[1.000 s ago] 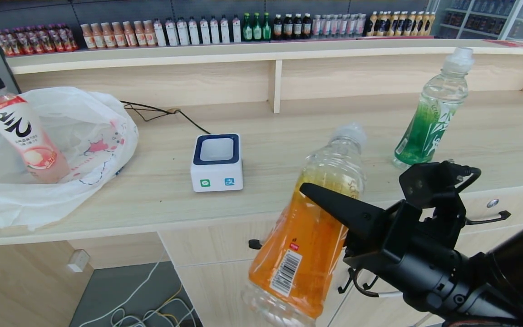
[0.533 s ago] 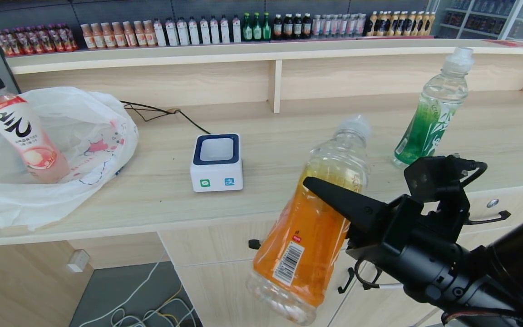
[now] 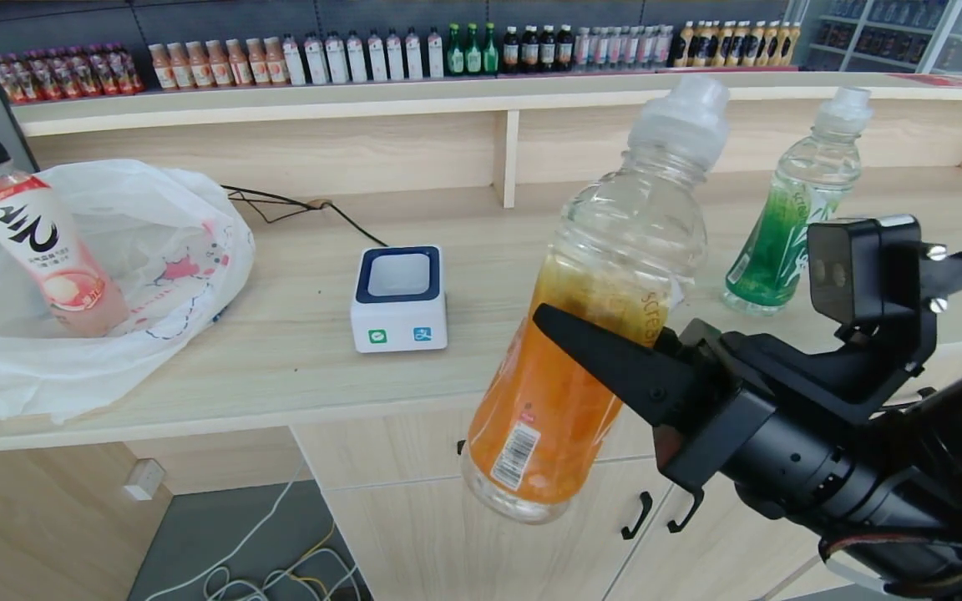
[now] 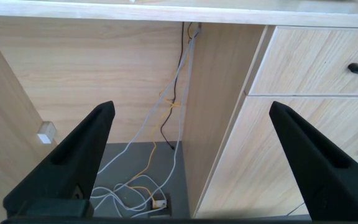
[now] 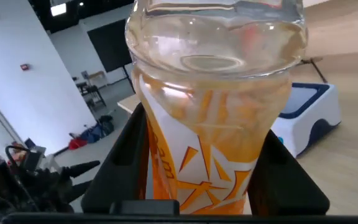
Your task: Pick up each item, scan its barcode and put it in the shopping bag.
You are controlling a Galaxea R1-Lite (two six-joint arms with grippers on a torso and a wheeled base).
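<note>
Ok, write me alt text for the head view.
The right gripper holds a tilted clear plastic bottle of orange drink before a light wooden counter, right of a white box scanner with a dark blue rim. At left, a black-capped pink drink bottle leans inside a white plastic shopping bag; a clear bottle of green drink stands at right.

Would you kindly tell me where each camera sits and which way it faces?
Head view: on the head, facing forward and down at the wooden counter, white plastic shopping bag and white box scanner; right gripper holds the orange-drink plastic bottle.
Left wrist view: below the counter, facing wooden drawers and floor cables; open left gripper shows.
Right wrist view: looks along the right gripper at the bottle, scanner beyond.
Shared: bottle and scanner, in head and right wrist views.
</note>
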